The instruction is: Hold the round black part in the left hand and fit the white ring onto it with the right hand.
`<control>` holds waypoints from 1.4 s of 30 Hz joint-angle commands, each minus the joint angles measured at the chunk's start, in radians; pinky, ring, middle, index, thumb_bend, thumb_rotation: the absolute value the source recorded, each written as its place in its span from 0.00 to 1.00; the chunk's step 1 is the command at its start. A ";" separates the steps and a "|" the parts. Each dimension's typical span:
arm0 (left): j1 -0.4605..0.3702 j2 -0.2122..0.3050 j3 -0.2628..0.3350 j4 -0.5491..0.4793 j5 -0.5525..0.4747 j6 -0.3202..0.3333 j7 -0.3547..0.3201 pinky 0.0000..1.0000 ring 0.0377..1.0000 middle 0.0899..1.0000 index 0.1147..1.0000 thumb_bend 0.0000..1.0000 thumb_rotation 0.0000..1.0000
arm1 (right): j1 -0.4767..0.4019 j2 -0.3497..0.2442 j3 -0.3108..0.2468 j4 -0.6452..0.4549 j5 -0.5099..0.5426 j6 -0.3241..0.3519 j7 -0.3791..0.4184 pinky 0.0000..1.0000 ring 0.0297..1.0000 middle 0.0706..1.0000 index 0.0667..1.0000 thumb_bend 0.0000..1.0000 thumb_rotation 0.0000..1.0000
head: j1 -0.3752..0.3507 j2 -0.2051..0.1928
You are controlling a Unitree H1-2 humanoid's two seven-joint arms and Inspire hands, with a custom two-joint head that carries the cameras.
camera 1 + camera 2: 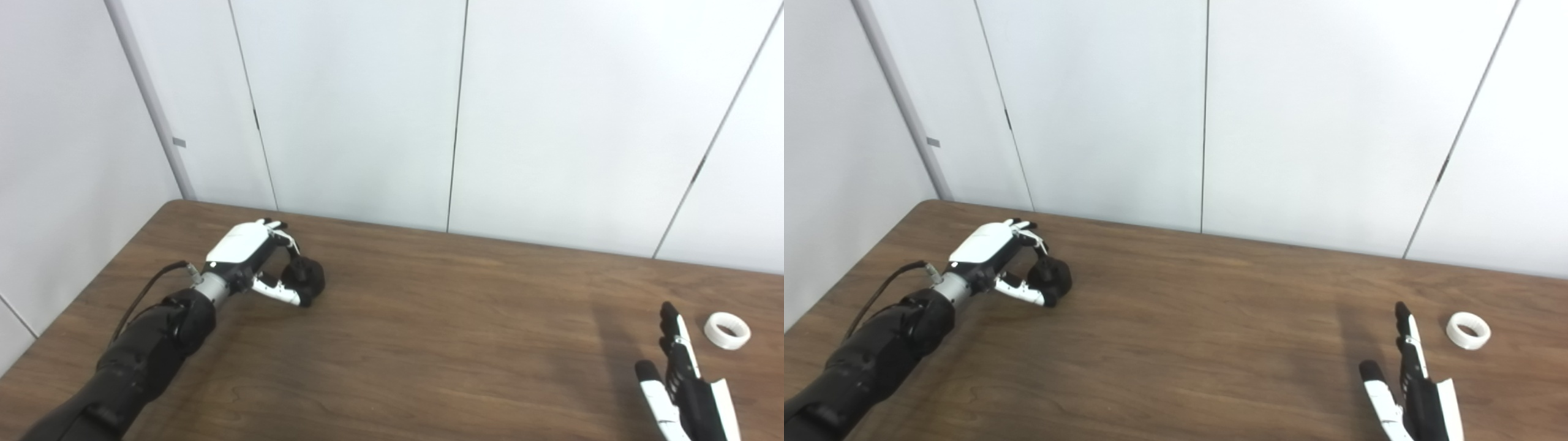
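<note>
The round black part [306, 277] lies on the wooden table [429, 318] at the left. My left hand [257, 260] is wrapped around it, fingers curled over its far side and thumb under its near side. Whether the part is lifted off the table I cannot tell. The white ring [727, 330] lies flat on the table at the far right. My right hand [680, 380] stands open with fingers stretched out, a short way to the left of the ring and nearer to me, not touching it.
White wall panels [367, 110] rise right behind the table's far edge and along its left side. A black cable [147, 288] loops off my left wrist.
</note>
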 commanded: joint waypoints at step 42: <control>0.104 -0.150 -0.073 -0.336 0.043 -0.021 -0.108 1.00 1.00 0.82 0.41 0.52 0.06 | 0.032 0.002 -0.003 -0.217 -0.020 0.115 0.004 1.00 1.00 1.00 0.98 0.43 0.85 | -0.139 0.043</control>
